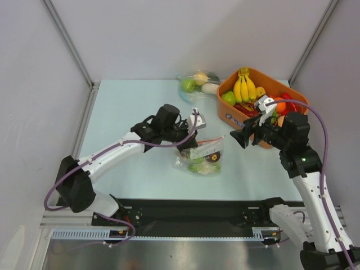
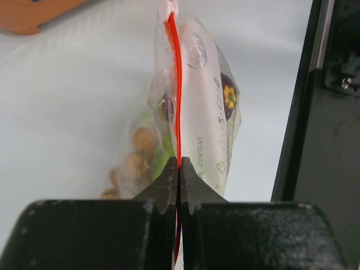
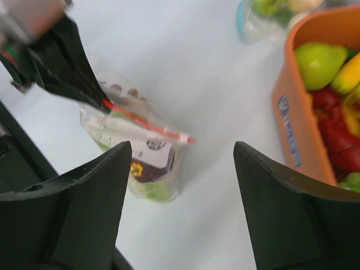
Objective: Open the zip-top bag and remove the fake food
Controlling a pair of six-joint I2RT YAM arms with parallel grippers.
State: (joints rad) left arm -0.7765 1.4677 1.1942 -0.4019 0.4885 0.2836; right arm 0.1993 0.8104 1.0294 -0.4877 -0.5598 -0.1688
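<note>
The zip-top bag (image 1: 203, 158) lies mid-table, its orange-red zip strip (image 1: 211, 139) on top. My left gripper (image 1: 190, 143) is shut on the strip's left end; in the left wrist view the jaws (image 2: 179, 169) pinch the strip (image 2: 178, 84) edge-on. The fake food shows through the plastic: brownish pieces (image 2: 136, 154), green bits and a dark maroon piece (image 2: 228, 94). My right gripper (image 1: 243, 136) is open and empty, hovering right of the bag. In the right wrist view its fingers (image 3: 182, 145) frame the bag (image 3: 147, 160) and the strip's free end (image 3: 183, 138).
An orange basket (image 1: 224, 110) with a banana bunch (image 1: 244, 85) and other toy fruit stands at the back right, close behind my right gripper. A second clear bag (image 1: 197, 84) with a green apple lies beside it. A black rail runs along the near edge.
</note>
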